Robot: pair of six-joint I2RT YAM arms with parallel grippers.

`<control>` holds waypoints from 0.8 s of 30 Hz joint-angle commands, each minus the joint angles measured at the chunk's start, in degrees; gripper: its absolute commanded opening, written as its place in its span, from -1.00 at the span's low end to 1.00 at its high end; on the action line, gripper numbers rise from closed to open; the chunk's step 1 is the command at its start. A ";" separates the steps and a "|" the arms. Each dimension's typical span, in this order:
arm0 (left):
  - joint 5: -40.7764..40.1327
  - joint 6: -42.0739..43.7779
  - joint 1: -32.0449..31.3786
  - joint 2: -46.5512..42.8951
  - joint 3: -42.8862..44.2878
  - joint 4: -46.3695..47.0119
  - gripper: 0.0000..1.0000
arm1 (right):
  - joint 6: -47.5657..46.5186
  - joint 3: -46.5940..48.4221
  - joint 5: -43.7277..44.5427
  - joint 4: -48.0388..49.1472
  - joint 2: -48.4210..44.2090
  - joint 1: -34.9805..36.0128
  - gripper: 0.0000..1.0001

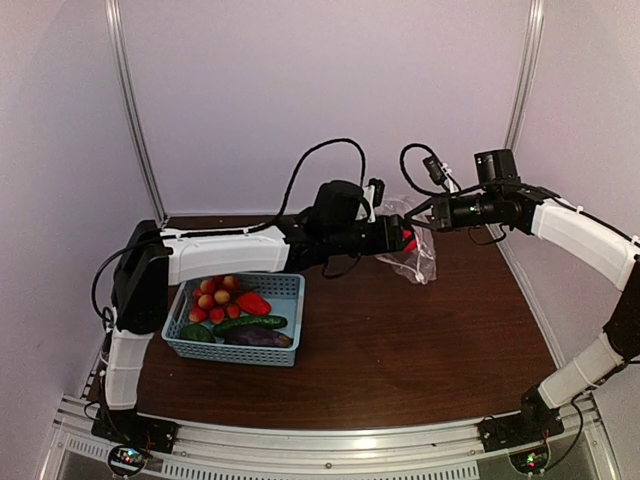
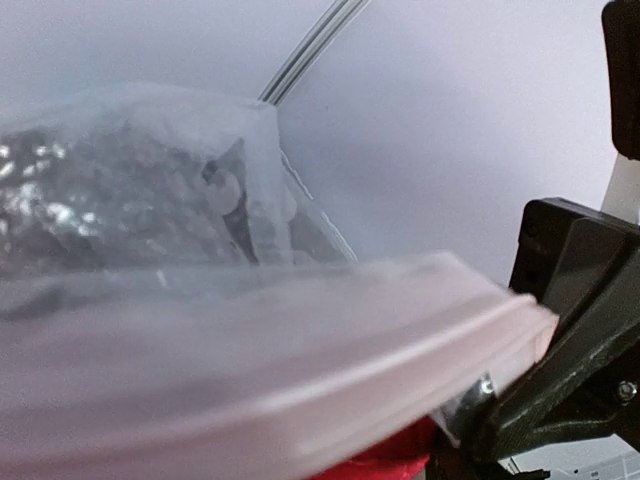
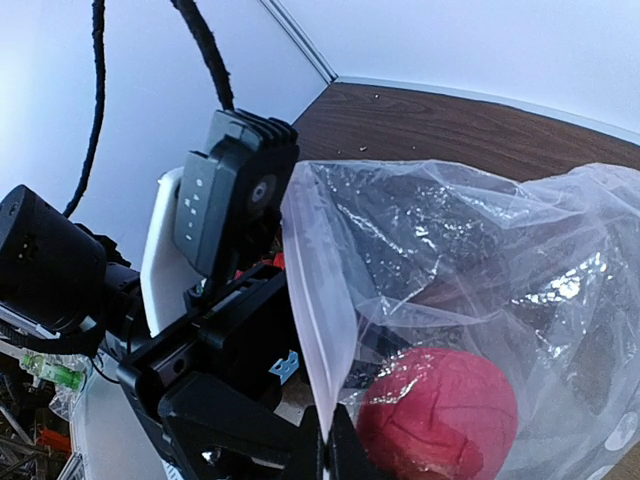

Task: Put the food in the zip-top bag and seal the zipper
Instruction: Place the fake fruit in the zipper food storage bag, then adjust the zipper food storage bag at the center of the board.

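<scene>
The zip-top bag [image 1: 418, 255] hangs lifted at the back of the table. My right gripper [image 3: 335, 455] is shut on its white zipper strip [image 3: 318, 330]. A red round food piece [image 3: 440, 415] lies inside the bag. My left gripper [image 1: 396, 238] is at the bag's mouth. In the left wrist view the zipper strip [image 2: 330, 370] crosses right in front of the lens, with red [image 2: 392, 462] below it, and it hides my fingers. Cherry tomatoes [image 1: 214, 297], a red pepper [image 1: 253, 303], a cucumber [image 1: 250, 323], an eggplant [image 1: 260, 338] and a small dark green piece [image 1: 197, 333] lie in the basket.
The light-blue perforated basket [image 1: 286, 288] stands at the left of the dark wooden table [image 1: 400, 350]. White walls with metal posts enclose the back and sides. Black cables loop above both wrists.
</scene>
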 commanded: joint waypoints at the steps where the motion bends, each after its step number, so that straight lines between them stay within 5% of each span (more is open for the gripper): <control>1: 0.66 0.15 -0.04 0.53 6.76 -0.91 0.35 | 0.66 1.55 -0.82 -1.00 -0.37 0.01 -1.00; 7: -2.88 4.69 -0.64 -4.72 7.41 -3.20 0.73 | 0.48 1.98 0.69 -1.37 0.41 -2.37 -1.00; 14: 0.52 5.95 -0.68 -8.53 5.49 -2.56 0.83 | 0.78 0.20 1.24 0.12 -0.45 -2.94 -1.00; 19: 3.15 5.22 -1.14 -12.78 1.90 -3.86 0.65 | 0.38 -0.32 2.32 0.43 -0.91 -3.16 -1.00; 24: -6.42 0.10 -2.08 -18.57 -7.60 -8.27 0.37 | 0.56 -0.50 3.40 1.55 -1.26 -3.14 -1.00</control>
